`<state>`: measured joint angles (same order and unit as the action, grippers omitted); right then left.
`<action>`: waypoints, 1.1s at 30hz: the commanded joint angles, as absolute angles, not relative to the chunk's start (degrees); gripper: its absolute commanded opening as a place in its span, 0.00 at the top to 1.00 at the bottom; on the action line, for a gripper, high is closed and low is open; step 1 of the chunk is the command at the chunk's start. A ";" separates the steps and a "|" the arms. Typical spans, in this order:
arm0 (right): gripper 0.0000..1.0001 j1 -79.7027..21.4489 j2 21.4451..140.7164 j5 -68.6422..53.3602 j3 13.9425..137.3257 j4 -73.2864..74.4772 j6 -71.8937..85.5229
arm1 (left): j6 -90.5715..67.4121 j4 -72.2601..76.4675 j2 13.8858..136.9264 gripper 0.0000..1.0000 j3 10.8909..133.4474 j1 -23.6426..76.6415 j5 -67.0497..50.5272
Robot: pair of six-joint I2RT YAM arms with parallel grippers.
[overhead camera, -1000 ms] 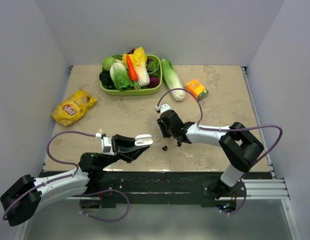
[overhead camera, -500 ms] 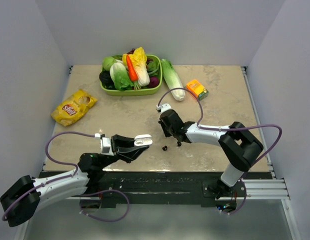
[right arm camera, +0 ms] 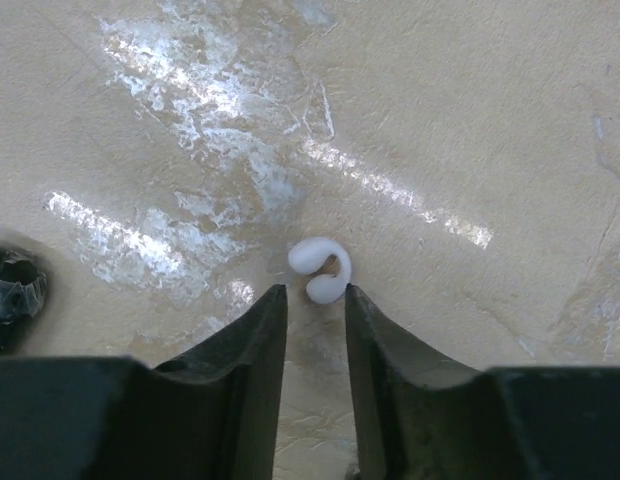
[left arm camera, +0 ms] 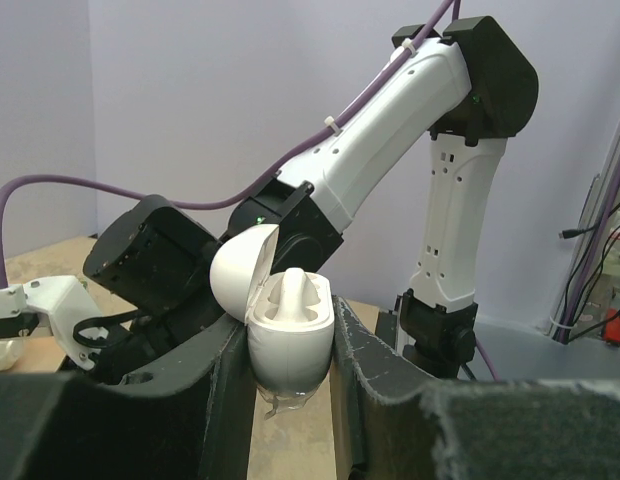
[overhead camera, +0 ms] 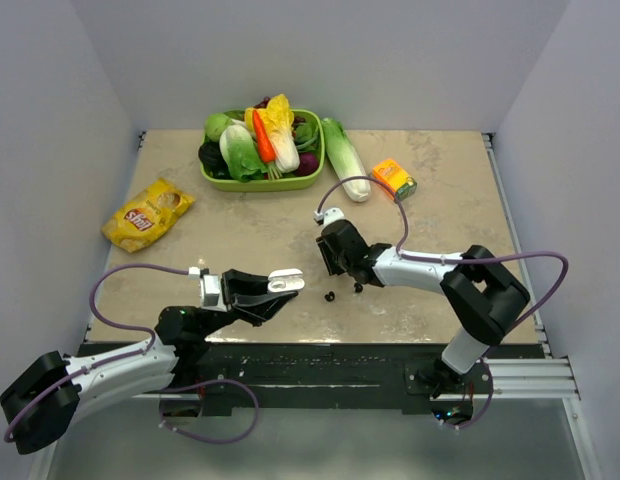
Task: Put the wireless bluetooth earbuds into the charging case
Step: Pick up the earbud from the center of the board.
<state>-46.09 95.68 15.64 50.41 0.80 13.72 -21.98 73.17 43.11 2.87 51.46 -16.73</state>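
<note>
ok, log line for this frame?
left hand: shut on open case | right hand: open, tips at white bud, not gripped | black buds: loose nearby

Open tabletop surrounds the white earbud; 2 black earbuds lie off to one side.

(a) charging case: white, egg-shaped, upright, clamped between the fingers of the left gripper; lid hinged open toward 10 o'clock, a white moulded piece standing in its well. (b) white earbud: curled C-shape, lying on the table. (c) one black earbud: glossy, at 9 o'clock of (b), well apart.
</note>
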 commanded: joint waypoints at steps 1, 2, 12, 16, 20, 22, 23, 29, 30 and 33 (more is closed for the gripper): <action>0.62 -46.23 92.90 18.45 50.36 1.23 14.76 | -22.41 86.75 43.33 1.00 -8.96 51.68 -17.05; 0.61 -46.23 92.73 18.72 50.36 1.23 14.77 | -22.41 86.84 43.50 1.00 -8.96 51.77 -17.05; 0.56 -42.19 93.43 16.45 50.36 0.26 16.35 | -22.59 87.01 43.86 1.00 -8.96 51.68 -17.14; 0.56 -40.70 93.69 15.29 50.36 -1.14 16.52 | -22.41 86.57 43.59 1.00 -8.88 51.68 -17.14; 0.56 -40.43 94.83 14.15 50.71 -1.41 16.61 | -22.33 86.48 43.77 1.00 -8.61 51.68 -17.23; 0.57 -40.52 95.10 13.10 50.36 -1.93 16.70 | -22.41 86.57 43.94 1.00 -8.53 51.68 -17.31; 0.56 -40.52 95.27 12.75 50.36 -2.11 16.70 | -22.41 86.57 44.21 1.00 -8.53 51.77 -17.40; 0.56 -40.52 97.03 11.87 50.19 -2.64 16.87 | -22.76 87.36 44.56 1.00 -8.44 51.77 -17.58; 0.56 -40.43 97.21 11.78 50.27 -2.64 16.87 | -22.76 87.45 44.56 1.00 -8.44 51.68 -17.58; 0.56 -40.52 97.82 11.78 50.36 -2.81 16.96 | -22.76 87.36 44.38 1.00 -8.61 51.68 -17.58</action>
